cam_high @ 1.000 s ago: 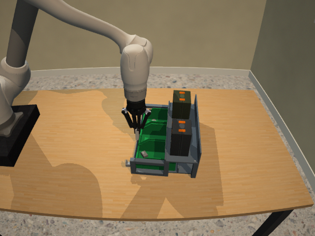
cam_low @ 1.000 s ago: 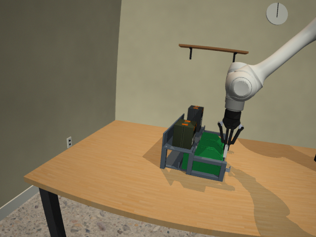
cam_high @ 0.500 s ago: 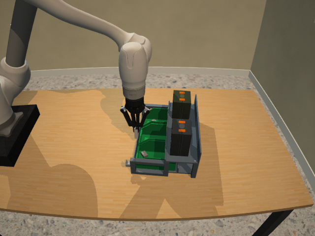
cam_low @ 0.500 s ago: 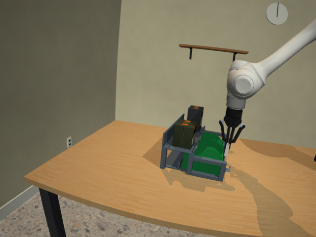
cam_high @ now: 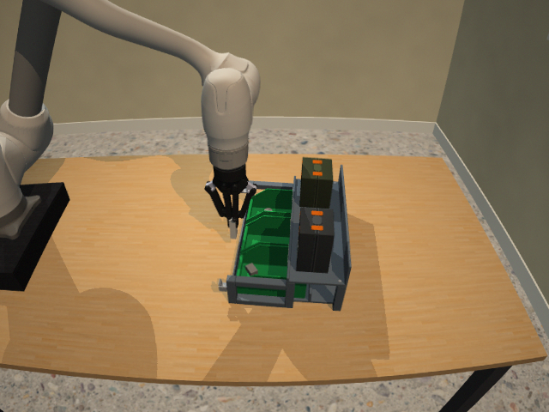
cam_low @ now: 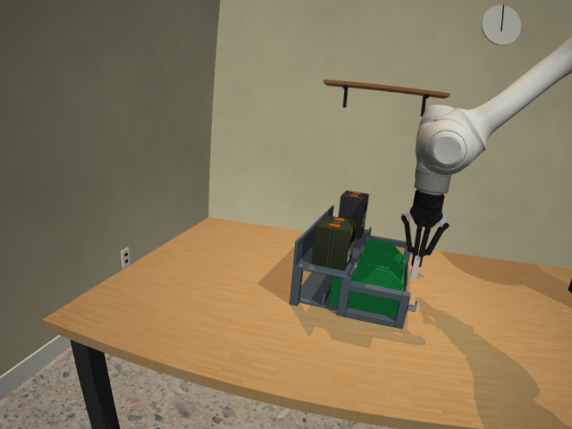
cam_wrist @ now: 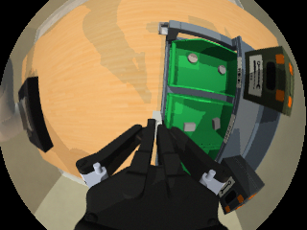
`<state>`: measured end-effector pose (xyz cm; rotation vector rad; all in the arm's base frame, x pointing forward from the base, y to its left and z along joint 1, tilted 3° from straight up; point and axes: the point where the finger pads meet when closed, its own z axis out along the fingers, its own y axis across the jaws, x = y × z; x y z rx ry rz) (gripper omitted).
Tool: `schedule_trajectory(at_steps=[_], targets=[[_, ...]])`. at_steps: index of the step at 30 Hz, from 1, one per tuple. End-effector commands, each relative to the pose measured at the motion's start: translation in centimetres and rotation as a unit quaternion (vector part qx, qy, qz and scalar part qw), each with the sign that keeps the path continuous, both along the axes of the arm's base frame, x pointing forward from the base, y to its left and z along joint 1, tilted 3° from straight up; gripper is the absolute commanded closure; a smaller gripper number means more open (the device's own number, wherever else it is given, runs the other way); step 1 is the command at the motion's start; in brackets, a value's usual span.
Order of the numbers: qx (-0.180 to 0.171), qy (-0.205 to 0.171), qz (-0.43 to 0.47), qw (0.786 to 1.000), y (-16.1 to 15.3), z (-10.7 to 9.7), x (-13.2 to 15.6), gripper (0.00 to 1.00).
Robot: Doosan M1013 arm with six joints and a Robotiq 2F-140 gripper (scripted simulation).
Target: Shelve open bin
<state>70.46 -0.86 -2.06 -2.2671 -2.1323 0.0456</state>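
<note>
Top view: the gripper (cam_high: 232, 220) (cam_low: 416, 258) (cam_wrist: 155, 116) points down, clenched, just left of the shelf (cam_high: 260, 282) (cam_low: 378, 290) (cam_wrist: 206, 30); whether the pale piece (cam_high: 232, 229) (cam_low: 415, 267) (cam_wrist: 157, 116) at its tips is pad or loose thing, I cannot tell. Centre frame, green bins (cam_high: 266, 230) (cam_low: 374, 277) (cam_wrist: 201, 72) fill the row — the task's bin seems among them, though which is unclear — probably seated behind the lip so they cannot slide out. Next, likely, a check that nothing is carried off.
</note>
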Motion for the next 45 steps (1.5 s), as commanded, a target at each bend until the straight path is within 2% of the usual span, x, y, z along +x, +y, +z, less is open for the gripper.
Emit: schedule_trajectory(at_steps=[1,7,16,28,45], targets=[[0.001,0.002,0.001,1.000,-0.1,0.0,-0.3,1.00],[0.001,0.002,0.001,1.000,-0.1,0.3,-0.3,1.00],[0.001,0.002,0.001,1.000,-0.1,2.1,-0.2,1.00],[0.001,0.002,0.001,1.000,-0.1,5.7,-0.1,1.00],[0.001,0.002,0.001,1.000,-0.2,6.0,-0.1,1.00]])
